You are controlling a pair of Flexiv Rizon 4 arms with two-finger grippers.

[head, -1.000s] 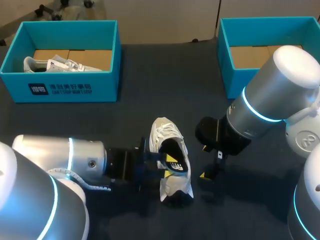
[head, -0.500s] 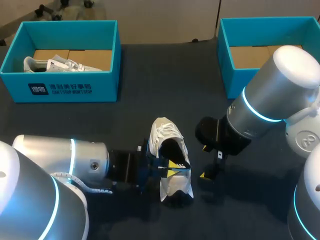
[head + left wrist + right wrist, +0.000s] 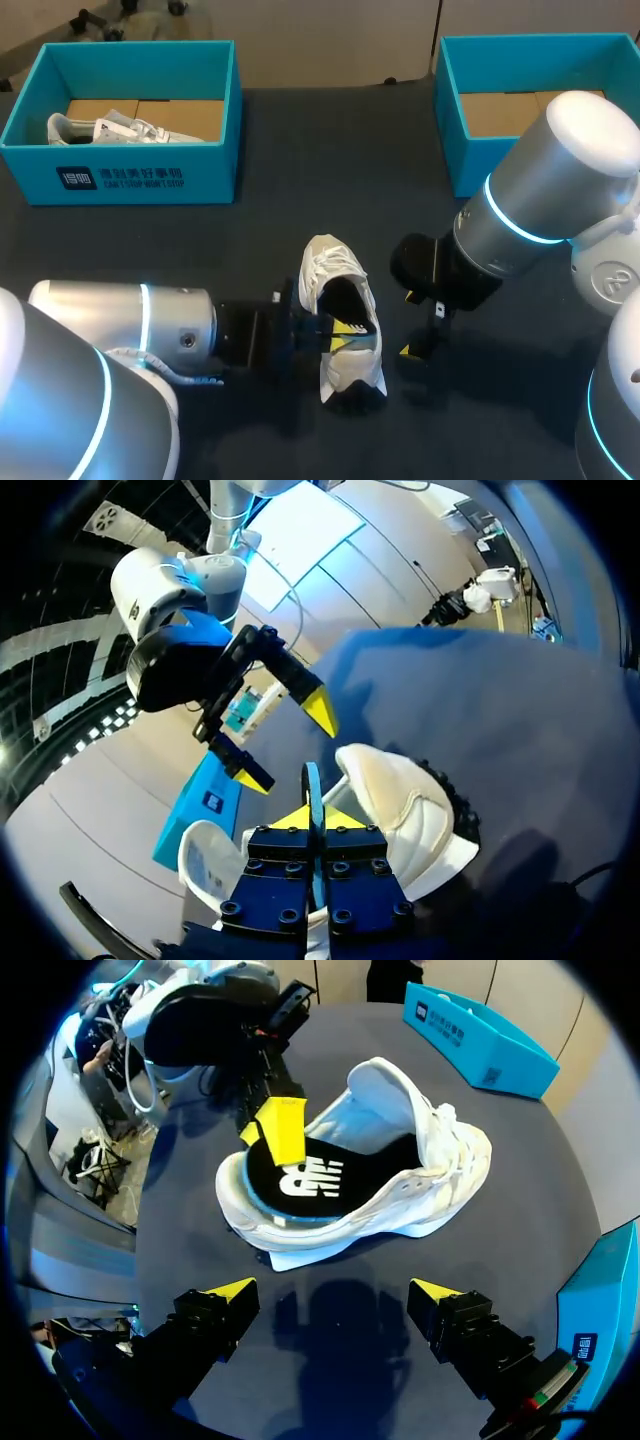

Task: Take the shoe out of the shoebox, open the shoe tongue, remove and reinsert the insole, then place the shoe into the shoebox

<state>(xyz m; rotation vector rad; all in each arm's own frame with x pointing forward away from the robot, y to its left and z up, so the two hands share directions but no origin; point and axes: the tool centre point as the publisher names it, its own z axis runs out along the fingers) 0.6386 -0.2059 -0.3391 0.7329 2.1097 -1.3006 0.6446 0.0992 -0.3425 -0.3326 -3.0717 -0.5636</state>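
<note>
A white shoe (image 3: 338, 275) lies on the dark table, mid-front, toe pointing away. Its black insole (image 3: 310, 1175) with a white logo sits in the opening, the blue-edged heel end lifted a little. My left gripper (image 3: 342, 333) comes in from the shoe's left and is shut on that heel edge; in the left wrist view the thin insole edge (image 3: 313, 785) stands between the closed yellow tips. My right gripper (image 3: 410, 322) hangs just right of the shoe, open and holding nothing; in its own view the shoe (image 3: 440, 1175) lies ahead of its spread fingers (image 3: 225, 1295).
A teal shoebox (image 3: 150, 175) at the back left holds a second white shoe (image 3: 100, 128). Another teal shoebox (image 3: 455, 150) stands at the back right, partly behind my right arm. Bare dark table lies between the boxes and the shoe.
My left gripper has closed onto the insole's heel edge. The right arm and the shoe have stayed put.
</note>
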